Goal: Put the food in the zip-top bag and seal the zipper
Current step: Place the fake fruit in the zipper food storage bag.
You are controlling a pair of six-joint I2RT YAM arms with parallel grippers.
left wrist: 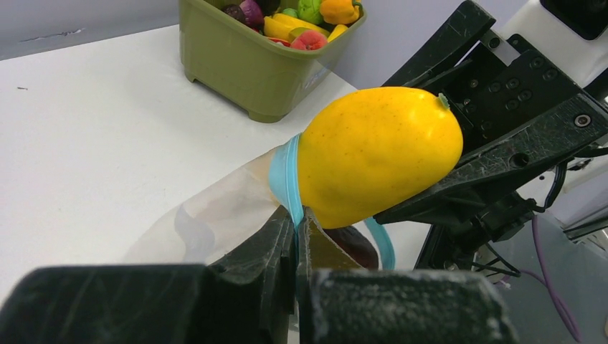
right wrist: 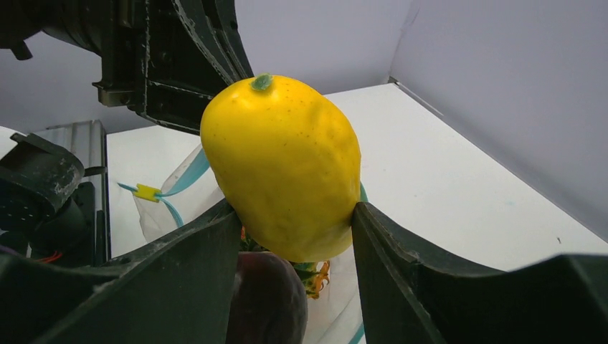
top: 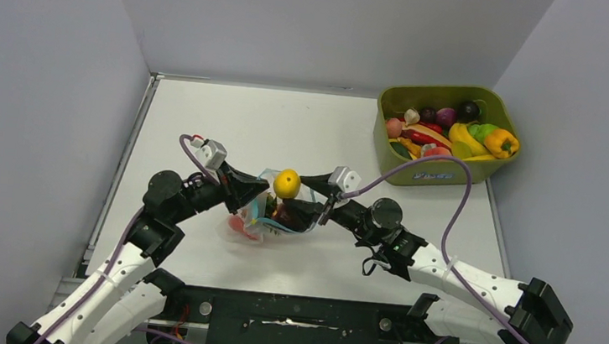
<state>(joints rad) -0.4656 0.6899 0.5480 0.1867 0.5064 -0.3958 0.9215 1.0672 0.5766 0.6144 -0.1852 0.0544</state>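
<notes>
Mango [right wrist: 283, 165] in right pincer [right wrist: 290, 222] at bag [left wrist: 215, 208], tub label [top: 431, 175] blurred

Left claw [left wrist: 295, 223] pinches zipper [left wrist: 285, 175] beside yellow piece [left wrist: 380, 154].

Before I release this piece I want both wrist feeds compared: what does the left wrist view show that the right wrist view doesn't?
Left wrist only: the left gripper pinched shut on the zipper, and the olive-green tub of toy food behind it.
Right wrist only: a yellow tab on the zipper.
Both: the right gripper with a finger pressed on each side of the yellow mango at the mouth of the clear zip-top bag, and the teal zipper.
</notes>
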